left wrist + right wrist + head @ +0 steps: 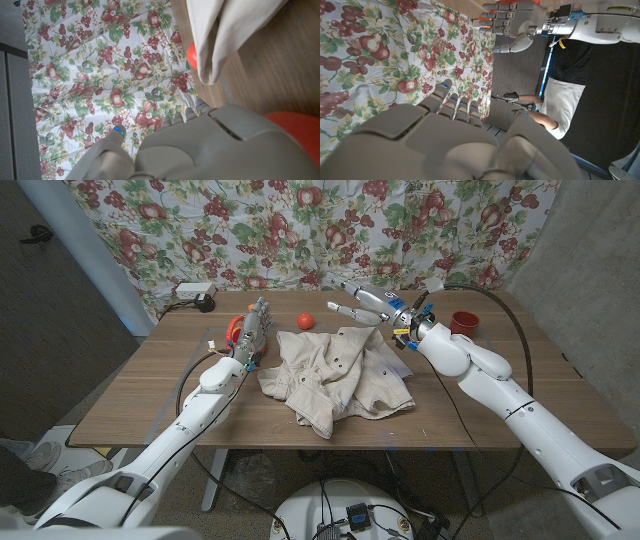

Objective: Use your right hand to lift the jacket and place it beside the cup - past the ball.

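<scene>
A beige jacket point(330, 375) lies crumpled in the middle of the wooden table point(140, 395). Just beyond its collar sits a small red ball point(306, 320). The red cup point(463, 322) stands at the far right. My right hand point(362, 302) hovers above the table's back, past the jacket, fingers stretched apart and holding nothing. My left hand point(255, 330) stands upright at the jacket's left edge, fingers straight, empty. In the left wrist view a fold of the jacket point(220, 35) half covers the ball point(190, 52) beyond my left hand point(225, 145). The right wrist view has my right hand point(455, 145) against the curtain.
An orange object point(232, 332) sits right beside the left hand. A white power strip point(195, 290) lies at the back left. White paper point(398, 366) pokes from under the jacket's right side. A flowered curtain point(330, 230) hangs behind. A person point(560, 100) shows in the right wrist view.
</scene>
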### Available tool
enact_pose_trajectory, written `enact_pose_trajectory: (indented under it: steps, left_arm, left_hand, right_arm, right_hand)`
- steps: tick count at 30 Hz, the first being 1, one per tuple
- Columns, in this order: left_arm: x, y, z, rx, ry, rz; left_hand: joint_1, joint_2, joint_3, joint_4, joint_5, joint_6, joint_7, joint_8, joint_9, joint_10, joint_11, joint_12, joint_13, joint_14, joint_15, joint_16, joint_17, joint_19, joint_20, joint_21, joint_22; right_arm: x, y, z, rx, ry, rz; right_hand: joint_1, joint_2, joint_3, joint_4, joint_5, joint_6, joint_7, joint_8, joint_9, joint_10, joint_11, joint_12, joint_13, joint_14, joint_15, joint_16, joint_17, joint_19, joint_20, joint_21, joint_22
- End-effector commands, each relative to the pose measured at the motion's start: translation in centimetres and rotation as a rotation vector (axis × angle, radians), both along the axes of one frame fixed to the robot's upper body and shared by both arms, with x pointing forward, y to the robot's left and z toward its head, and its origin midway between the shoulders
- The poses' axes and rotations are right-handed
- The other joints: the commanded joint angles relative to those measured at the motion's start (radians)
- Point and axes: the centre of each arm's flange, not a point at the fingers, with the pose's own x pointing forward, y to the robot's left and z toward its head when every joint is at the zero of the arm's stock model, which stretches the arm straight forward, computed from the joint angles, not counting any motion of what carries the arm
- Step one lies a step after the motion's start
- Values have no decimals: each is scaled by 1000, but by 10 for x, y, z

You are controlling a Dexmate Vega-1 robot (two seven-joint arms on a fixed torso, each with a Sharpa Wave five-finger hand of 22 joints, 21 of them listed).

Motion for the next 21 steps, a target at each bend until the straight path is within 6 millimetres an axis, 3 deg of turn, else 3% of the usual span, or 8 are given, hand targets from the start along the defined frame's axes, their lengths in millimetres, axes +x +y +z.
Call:
enact_pose_trajectory:
  steps: [1, 13, 21]
  left_arm:
    - [1, 2, -2, -5, 3, 1]
    - [2, 2, -1, -1, 5, 2]
    - [2, 1, -1, -1, 8, -2]
  left_hand:
    - [4, 126, -2, -3, 7, -211, 4, -3, 4, -231, 1, 1, 4, -231, 0, 6, 2, -126, 6, 1, 2]
    - [3, 125, -2, -3, 7, -207, 1, -2, 4, -229, 1, 2, 4, -231, 0, 6, 2, -126, 9, 1, 2]
    - [3, 125, -2, -3, 7, -203, -6, -1, 4, -228, 4, 2, 4, -229, 0, 7, 2, -126, 13, 0, 2]
  right_arm:
    - [0, 13, -4, -76, -15, -17]
    - [2, 20, -8, -131, -25, -45]
    - [3, 23, -9, -161, -35, -65]
  right_hand:
    - [-5, 6, 4, 0, -5, 0, 7, -3, 1, -2, 1, -1, 5, 3, -2, 2, 3, 9, -9, -3, 3]
    - [-6, 6, 5, 1, -6, -6, -8, -6, 2, -7, 5, -2, 6, -1, -1, 1, 3, 7, -5, -4, 3]
    - [-8, 5, 6, 2, -6, -12, -18, -7, 2, -15, 7, -4, 6, -2, 0, 1, 3, 13, 15, -2, 3]
